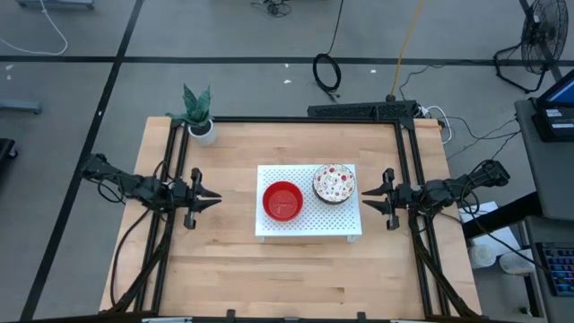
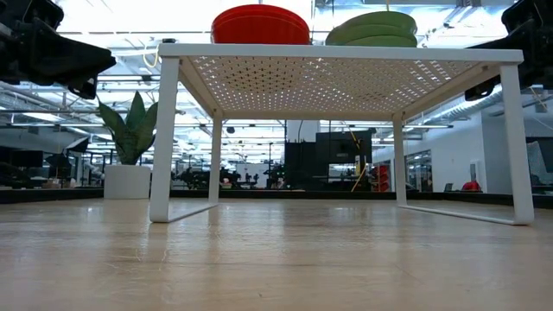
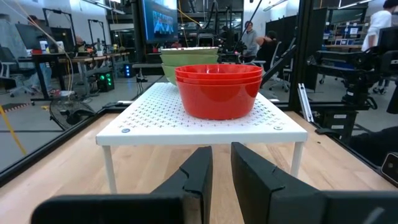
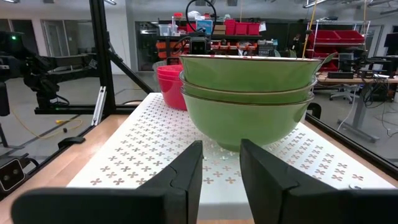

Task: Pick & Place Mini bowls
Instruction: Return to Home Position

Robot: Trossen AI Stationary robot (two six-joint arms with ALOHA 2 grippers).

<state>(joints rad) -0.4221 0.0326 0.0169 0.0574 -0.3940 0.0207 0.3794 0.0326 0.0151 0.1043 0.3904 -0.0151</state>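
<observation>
High view, left gripper [image 1: 217, 197] facing right gripper [image 1: 361, 195]

The light wooden table [image 1: 224, 269] is smooth, made of many thin strips, and has a soft shine. The white shelf with little holes [image 1: 305, 224] looks like painted metal, flat and matt. The red round bowls [image 3: 217, 87] are smooth and glossy, maybe plastic. The green round bowls [image 4: 249, 99] are glossy too, and light shines on their sides. The left end effector [image 3: 222, 155] and right end effector [image 4: 221, 152] are dark, matt and hard, like plastic.
</observation>
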